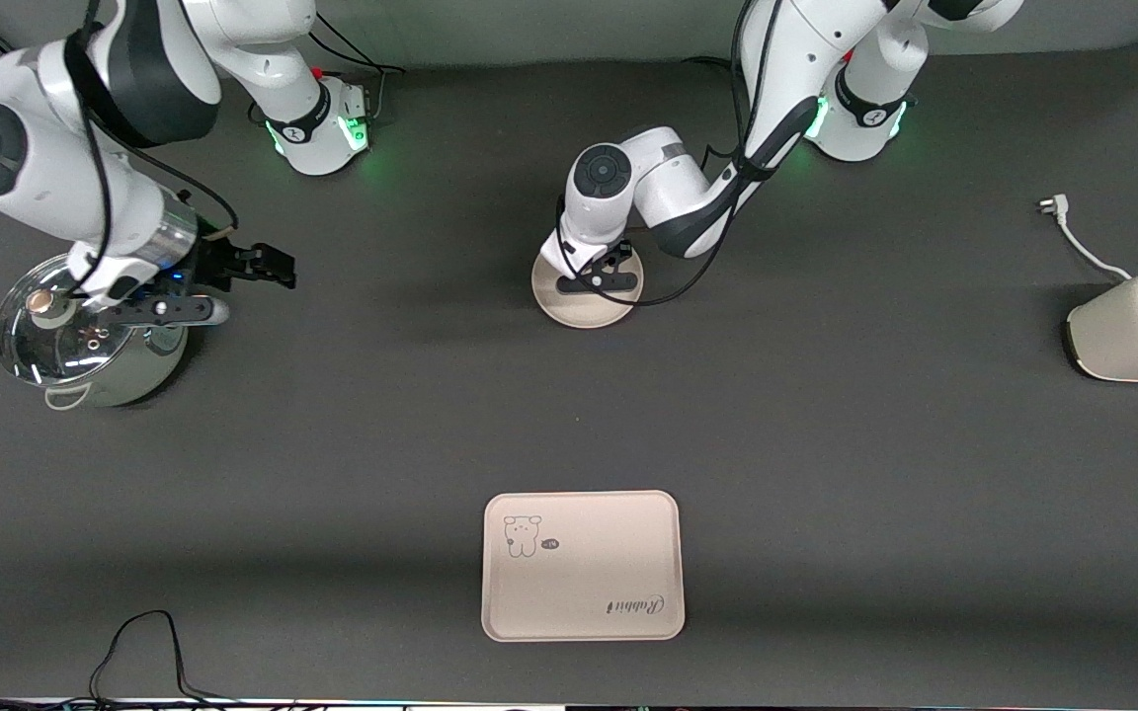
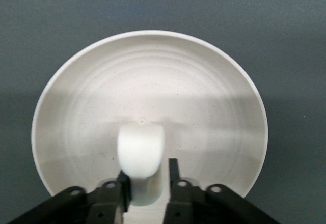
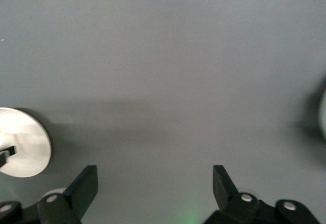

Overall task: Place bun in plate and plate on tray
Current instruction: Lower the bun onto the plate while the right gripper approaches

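The round cream plate [image 1: 584, 314] lies on the table near the middle, toward the robots' bases; it fills the left wrist view [image 2: 153, 81]. The small white bun [image 2: 141, 152] stands in the plate between my left gripper's fingers. My left gripper [image 1: 599, 281] [image 2: 147, 175] is low over the plate with its jaws slightly parted: one finger touches the bun and a thin gap shows at the other. In the front view the gripper hides the bun. The rectangular tray [image 1: 581, 565] with the bear drawing lies nearer the front camera. My right gripper [image 1: 268, 267] [image 3: 155, 183] is open and empty, over bare table beside the pot.
A cream pot with a glass lid [image 1: 85, 336] stands at the right arm's end of the table, under the right arm's wrist. A cream toaster [image 1: 1137, 326] and its plug [image 1: 1058, 207] lie at the left arm's end. A black cable [image 1: 134, 642] loops at the front edge.
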